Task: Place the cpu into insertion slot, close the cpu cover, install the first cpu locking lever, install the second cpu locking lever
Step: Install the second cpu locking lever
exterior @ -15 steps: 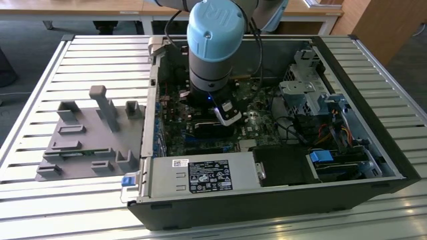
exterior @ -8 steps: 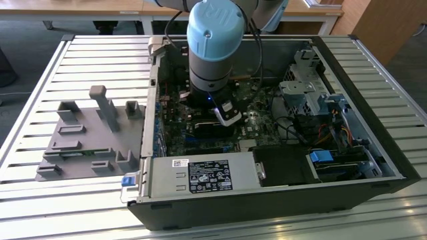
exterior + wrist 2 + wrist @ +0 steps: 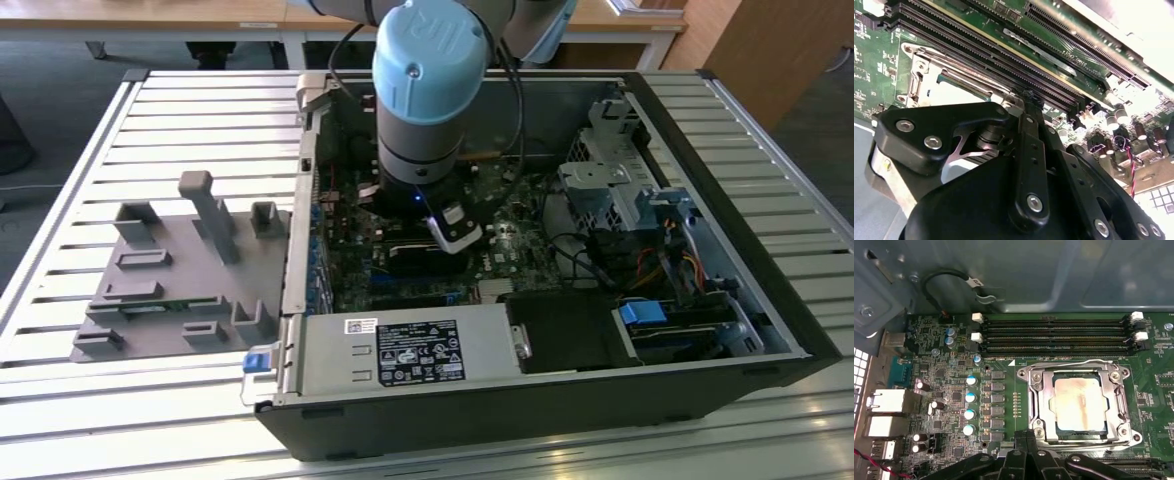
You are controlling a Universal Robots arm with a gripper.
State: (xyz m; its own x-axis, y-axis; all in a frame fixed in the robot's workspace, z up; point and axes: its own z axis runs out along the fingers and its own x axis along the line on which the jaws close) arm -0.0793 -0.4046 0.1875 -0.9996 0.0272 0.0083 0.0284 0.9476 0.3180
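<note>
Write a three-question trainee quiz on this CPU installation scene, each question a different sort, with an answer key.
1. True or false: in the first wrist view, the cpu sits in the insertion slot with the cpu cover closed around it.
2. Multiple choice: in the exterior view, the grey fixture plate lies on the slatted table at: A) the view's left of the computer case; B) the view's right of it; C) inside it.
3. Fill in: the long parallel slots beside the socket in the first wrist view are the ___ slots.

Key: 1 true; 2 A; 3 memory.
</note>
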